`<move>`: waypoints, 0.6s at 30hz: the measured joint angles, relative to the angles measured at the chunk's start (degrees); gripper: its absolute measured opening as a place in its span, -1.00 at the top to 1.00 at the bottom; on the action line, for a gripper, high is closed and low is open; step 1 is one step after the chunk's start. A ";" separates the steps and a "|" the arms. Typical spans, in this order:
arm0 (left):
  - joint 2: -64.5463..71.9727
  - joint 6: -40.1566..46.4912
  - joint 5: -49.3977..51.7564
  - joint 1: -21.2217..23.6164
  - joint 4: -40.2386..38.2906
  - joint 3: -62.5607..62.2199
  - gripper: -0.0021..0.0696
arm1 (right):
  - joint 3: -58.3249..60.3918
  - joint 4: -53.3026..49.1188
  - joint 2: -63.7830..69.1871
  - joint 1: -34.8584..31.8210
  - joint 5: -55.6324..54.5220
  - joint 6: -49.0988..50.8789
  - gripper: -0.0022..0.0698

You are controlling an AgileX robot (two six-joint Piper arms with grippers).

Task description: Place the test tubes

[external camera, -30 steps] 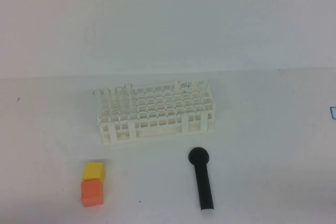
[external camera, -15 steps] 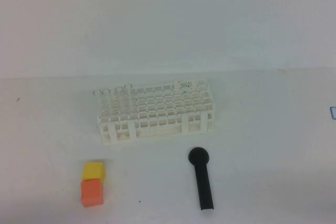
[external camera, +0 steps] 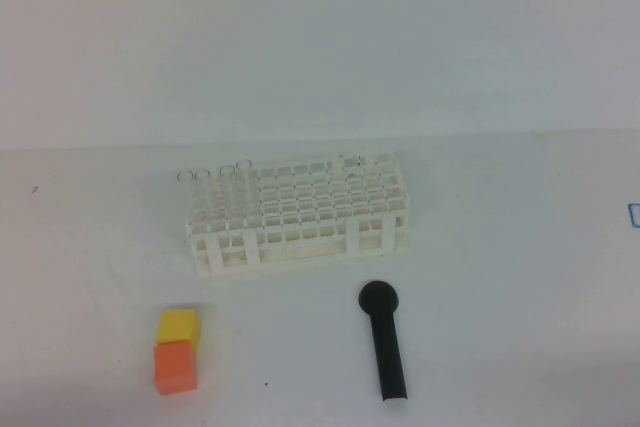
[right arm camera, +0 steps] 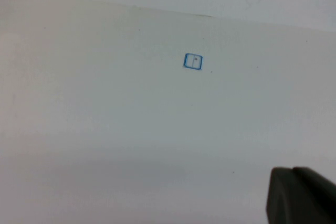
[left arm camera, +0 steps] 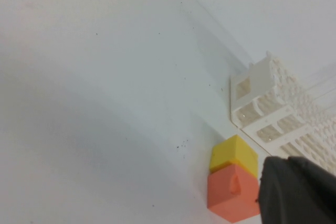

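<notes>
Tubes (external camera: pixel 205 197): upright in the left end of the rack (external camera: pixel 300 227).
Rack: mid-table, behind the blocks (external camera: pixel 176 349) and the black tool (external camera: pixel 385 347).
Left gripper (left arm camera: pixel 299 192): above the table beside the orange block (left arm camera: pixel 231 192); state cannot be told.
Right gripper (right arm camera: pixel 302 195): above bare table near the blue mark (right arm camera: pixel 192 61); state cannot be told.

Only a corner of the left gripper (left arm camera: pixel 298 191) shows, at the edge of the left wrist view: a matte, dark grey block with angular, bevelled edges. The right gripper (right arm camera: pixel 302 196) shows likewise in the right wrist view, a dark grey body with a rounded corner and no visible markings.
</notes>
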 joint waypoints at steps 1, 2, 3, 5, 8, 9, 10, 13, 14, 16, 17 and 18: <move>0.00 0.00 0.00 0.00 0.00 0.00 0.95 | -0.02 -0.25 0.00 0.00 0.12 0.00 0.94; 0.00 0.00 0.00 0.00 0.00 0.00 0.95 | -0.13 -0.54 0.00 0.00 0.26 -0.09 0.94; 0.00 0.00 0.00 0.00 0.00 0.00 0.95 | -0.13 -0.69 0.00 0.00 0.55 -0.09 0.94; 0.00 0.00 0.00 0.00 0.00 0.00 0.95 | -0.13 -0.93 0.00 0.00 0.67 -0.09 0.94; 0.00 0.00 0.00 0.00 0.00 0.00 0.95 | -0.22 -1.05 0.00 0.00 0.78 -0.09 0.94; 0.00 0.00 0.00 0.00 0.00 0.00 0.95 | -0.22 -1.05 0.00 0.00 0.78 -0.11 0.94; 0.00 0.00 0.00 0.00 0.00 0.00 0.95 | -0.22 -1.05 0.00 0.00 0.88 -0.21 0.94; 0.00 0.00 0.00 0.00 0.00 0.00 0.95 | -0.22 -1.08 0.00 0.00 0.88 -0.21 0.94; 0.00 0.00 0.00 0.00 0.00 0.00 0.95 | -0.22 -1.08 0.00 0.00 0.88 -0.21 0.94; 0.00 0.00 0.00 0.00 0.00 0.00 0.95 | -0.22 -1.08 0.00 0.00 0.88 -0.21 0.94; 0.00 0.00 0.00 0.00 0.00 0.00 0.95 | -0.22 -1.08 0.00 0.00 0.88 -0.21 0.94; 0.00 0.00 0.00 0.00 0.00 0.00 0.95 | -0.22 -1.08 0.00 0.00 0.88 -0.21 0.94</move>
